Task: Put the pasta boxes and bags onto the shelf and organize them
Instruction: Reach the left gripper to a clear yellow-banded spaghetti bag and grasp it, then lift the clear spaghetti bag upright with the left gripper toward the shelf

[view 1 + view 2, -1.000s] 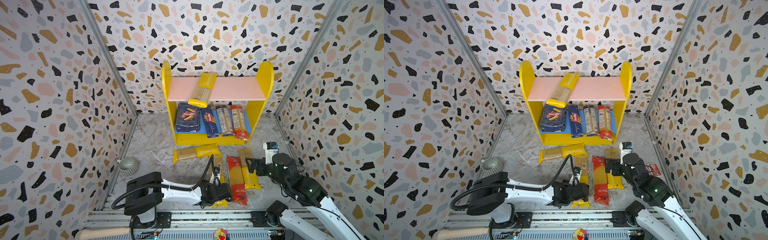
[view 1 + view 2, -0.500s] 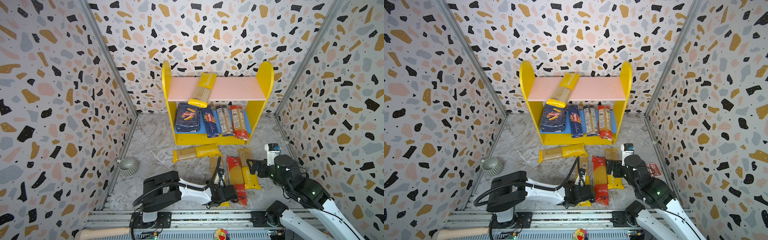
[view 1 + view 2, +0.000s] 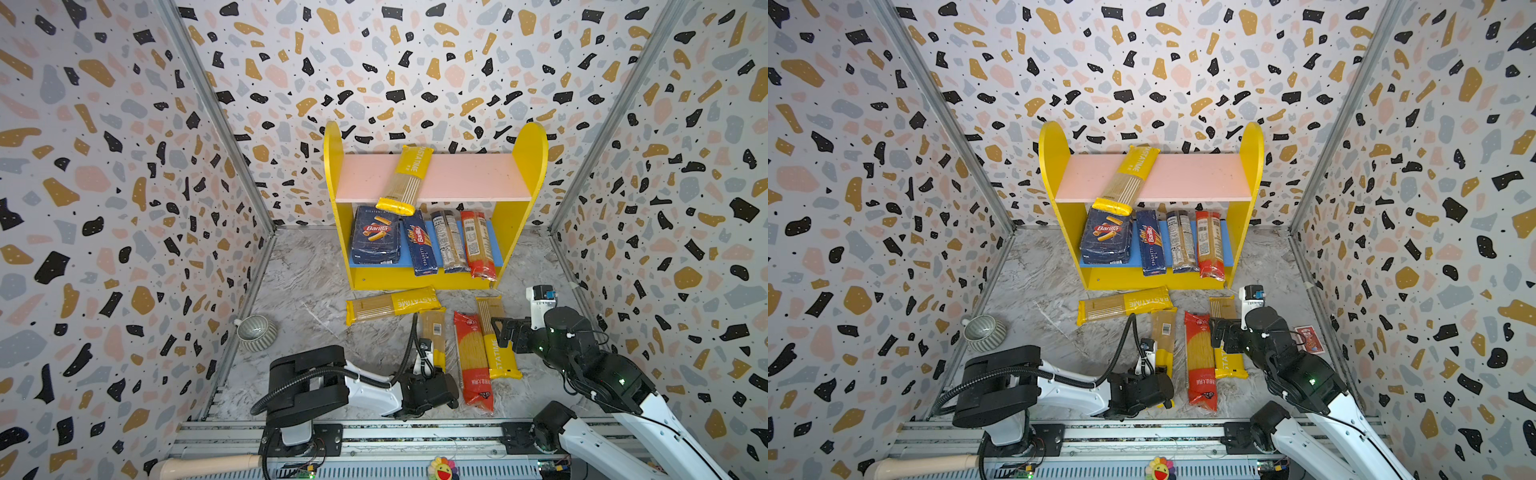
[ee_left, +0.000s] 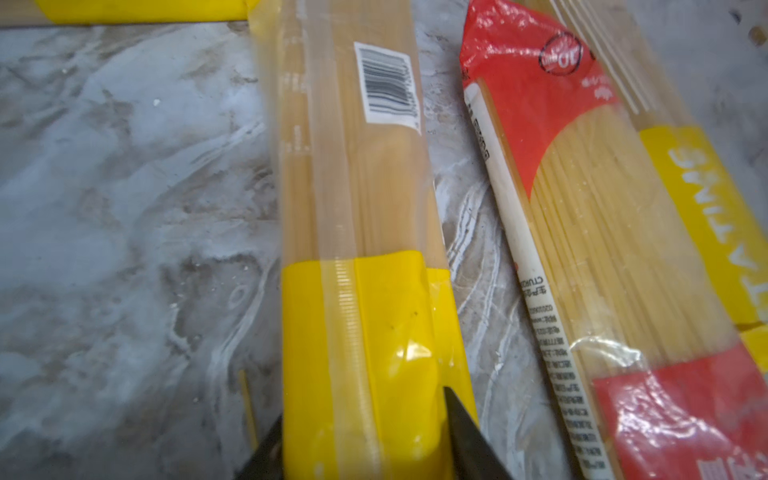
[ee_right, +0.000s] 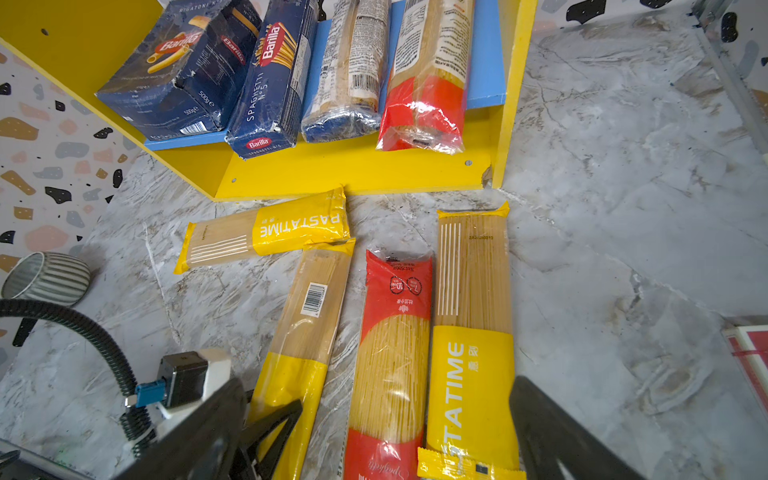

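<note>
My left gripper (image 4: pixel 361 407) is shut on the near yellow end of a yellow-and-clear bag (image 4: pixel 357 174) that lies barcode up on the floor (image 3: pixel 432 332). Beside it lie a red-and-clear bag (image 3: pixel 473 361) and a PASTATIME bag (image 3: pixel 496 345). My right gripper (image 5: pixel 376 384) hangs open over those two bags (image 3: pixel 505 332). Another yellow bag (image 3: pixel 392 305) lies crosswise before the shelf (image 3: pixel 528 166). The blue board holds two Barilla pasta boxes (image 3: pixel 376 237), a dark-labelled clear bag (image 3: pixel 449 241) and a red bag (image 3: pixel 478 245). One yellow bag (image 3: pixel 405 178) overhangs the pink board.
A ribbed grey bowl (image 3: pixel 255 332) sits near the left wall. A small red card pack (image 3: pixel 1308 338) lies by the right wall behind my right arm. Patterned walls close in three sides, and a metal rail (image 3: pixel 374 432) runs along the front.
My left gripper came down onto the near end of the barcode bag and went from wide open to shut on it. The right arm barely moved.
</note>
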